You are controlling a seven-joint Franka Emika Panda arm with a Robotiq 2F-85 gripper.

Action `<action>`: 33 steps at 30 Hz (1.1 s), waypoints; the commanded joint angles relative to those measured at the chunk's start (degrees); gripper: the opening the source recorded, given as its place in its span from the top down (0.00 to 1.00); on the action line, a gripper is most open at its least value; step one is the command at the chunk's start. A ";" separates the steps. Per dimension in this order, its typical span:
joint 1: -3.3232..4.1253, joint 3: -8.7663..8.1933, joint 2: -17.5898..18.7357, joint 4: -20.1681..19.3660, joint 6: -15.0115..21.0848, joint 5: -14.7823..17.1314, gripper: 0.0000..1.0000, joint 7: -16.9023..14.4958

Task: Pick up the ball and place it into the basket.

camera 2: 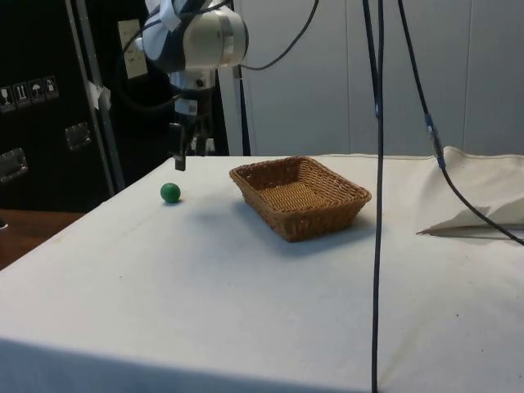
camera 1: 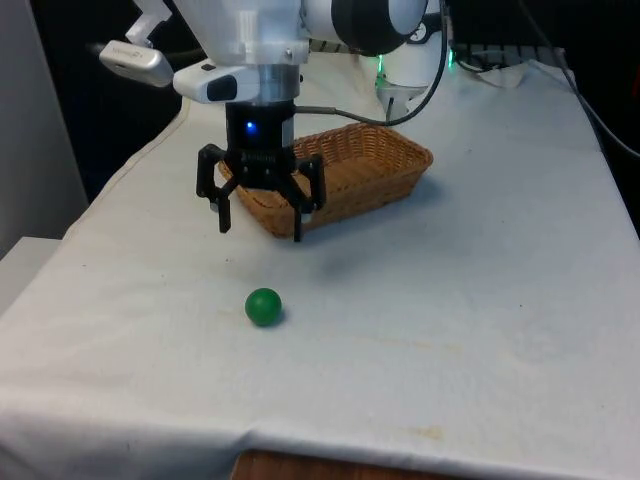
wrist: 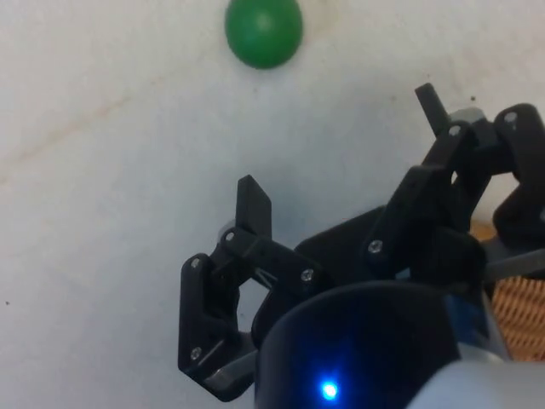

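I hold the tool (camera 1: pixel 259 222) spread wide above the tabletop (camera 1: pixel 480 300), short of the ball (camera 1: pixel 263 306) (basket (camera 1: pixel 395 165) behind), ready to descend.

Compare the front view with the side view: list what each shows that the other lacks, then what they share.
Front view alone: both fingers of the end effector spread apart, with nothing between them.

Side view alone: white wall panels, hanging black cables, and a rumpled fold of cloth beyond the basket.

Both: brown wood at one edge of the table, the green ball resting on the white cloth, the wicker basket with nothing in it, and the end effector above the cloth between them.
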 commanded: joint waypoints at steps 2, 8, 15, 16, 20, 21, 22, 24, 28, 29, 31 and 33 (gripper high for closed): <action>-0.29 0.46 1.20 1.60 1.09 1.15 0.00 0.29; -0.46 0.52 3.44 4.24 2.46 3.15 0.00 0.29; -0.80 0.52 6.47 7.39 4.41 6.25 0.00 0.29; -0.86 0.52 6.82 7.73 4.58 6.65 0.00 0.29; -1.03 0.52 7.96 8.71 5.27 7.73 0.00 0.34; -1.03 0.52 8.31 9.00 5.44 8.14 0.00 0.34; -1.09 0.52 8.71 9.28 5.67 8.54 0.00 0.34; -1.26 0.52 9.91 10.08 6.42 9.74 0.00 0.46; -1.38 0.57 11.06 10.77 6.93 11.17 0.00 0.40; -1.43 0.57 11.40 10.94 7.05 11.63 0.00 0.40; -1.66 0.63 12.55 11.52 7.45 13.01 0.00 0.34; -1.89 0.69 13.35 11.92 7.62 13.98 0.00 0.17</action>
